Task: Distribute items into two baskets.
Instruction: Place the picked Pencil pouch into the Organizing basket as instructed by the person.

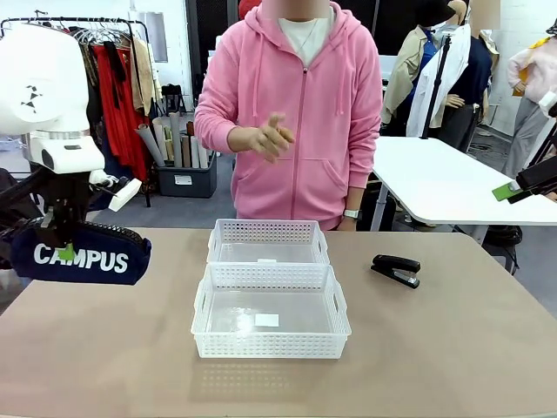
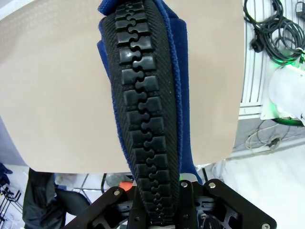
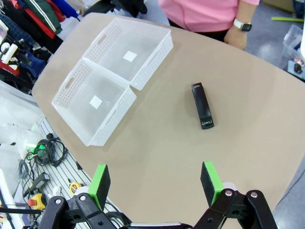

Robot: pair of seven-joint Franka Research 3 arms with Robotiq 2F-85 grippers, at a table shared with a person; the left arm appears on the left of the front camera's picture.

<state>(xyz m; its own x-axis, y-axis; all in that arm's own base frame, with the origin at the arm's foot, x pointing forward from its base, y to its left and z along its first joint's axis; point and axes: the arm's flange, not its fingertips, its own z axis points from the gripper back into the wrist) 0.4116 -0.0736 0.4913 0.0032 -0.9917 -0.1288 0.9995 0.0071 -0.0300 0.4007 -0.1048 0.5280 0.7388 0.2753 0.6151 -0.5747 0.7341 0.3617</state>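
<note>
One navy pouch (image 1: 96,258), white "CAMPUS"

The left gripper (image 1: 65,252) holds the navy CAMPUS pouch (image 1: 87,257) over the left side of the desk (image 1: 452,348). The near basket (image 1: 270,347) and far basket (image 1: 267,229) touch at its middle. The black stapler (image 1: 397,269) lies to their right.

The front camera looks across the bench (image 1: 452,348) at the person (image 1: 300,104). The left wrist camera hangs close over the navy pouch (image 2: 143,119). The right wrist camera looks down from high, sharing the baskets (image 3: 155,64) and stapler (image 3: 202,106) with the front view.
</note>
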